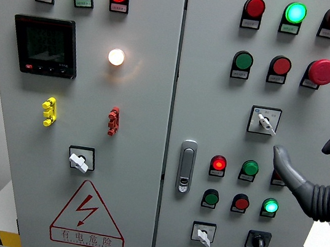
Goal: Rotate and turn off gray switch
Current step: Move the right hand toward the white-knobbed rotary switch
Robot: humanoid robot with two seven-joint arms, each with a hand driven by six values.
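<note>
Gray switch (265, 121), taken to be the rotary selector w/ white-gray lever on the square plate, is seen on the right door of the cabinet (136, 231), mid-height, nearer that door's right edge than the centre seam. Its lever is tilted, long axis running from plate centre down-right. Similar gray-lever selectors are seen on the left door, lower middle (78, 160), and at the right door's lower edge (203, 235); which one is meant can't be settled from the task alone, but the upper right one lies closest to the hand.

Right hand (318, 177) is entered from the panel's right edge, below and to the right of the switch. One finger (281, 156) is extended up-left, its tip just under the plate's lower-right corner, near but apart from the lever. Nothing is grasped; the other digits look loosely relaxed, not clenched. A short move up-left is judged to be needed before the lever can be pinched and turned. Left hand isn't seen.

A red lamp (218, 164) and green lamp (249, 168) are lit below the switch.
</note>
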